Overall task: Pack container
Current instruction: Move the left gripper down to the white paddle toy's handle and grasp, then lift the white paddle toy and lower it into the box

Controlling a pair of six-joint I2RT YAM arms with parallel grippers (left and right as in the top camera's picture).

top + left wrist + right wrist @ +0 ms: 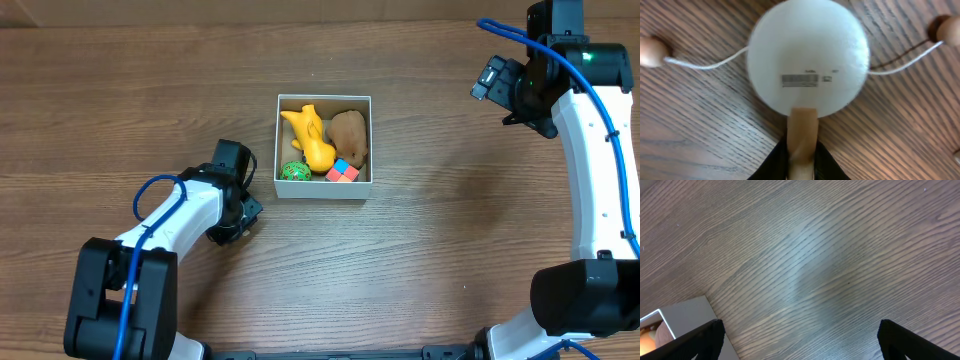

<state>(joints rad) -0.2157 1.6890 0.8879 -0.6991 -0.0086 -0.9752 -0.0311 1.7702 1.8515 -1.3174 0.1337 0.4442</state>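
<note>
Wood grain, dark brown, covers the table (pixel 420 250). Toward its left edge the left gripper (pixel 802 152) points down, its black fingers (pixel 774 165) drawn narrow around the tan wooden handle (pixel 802 125) of a small drum toy. The toy's white round face (pixel 807 55) lies flat on the table with a barcode label on it. A white string runs out from each side of the face, each ending in a wooden bead (pixel 650 51).

The container (pixel 322 190) sits about the middle of the table, close to the left gripper and well apart from the right one. It is square and shallow, with thin white walls and a white floor, and it is open on top. Inside, a yellow animal toy (pixel 310 138) lies along the left half, a brown rounded toy (pixel 349 135) fills the far right corner, a green ball (pixel 293 171) sits in the near left corner, and a red, blue and orange cube (pixel 342 172) is just right of the ball.

Near the far right corner of the table the right gripper (pixel 800 335) hangs over bare wood, its jaws spread wide and holding nothing. One white corner of the container shows at the lower left of its wrist view.
</note>
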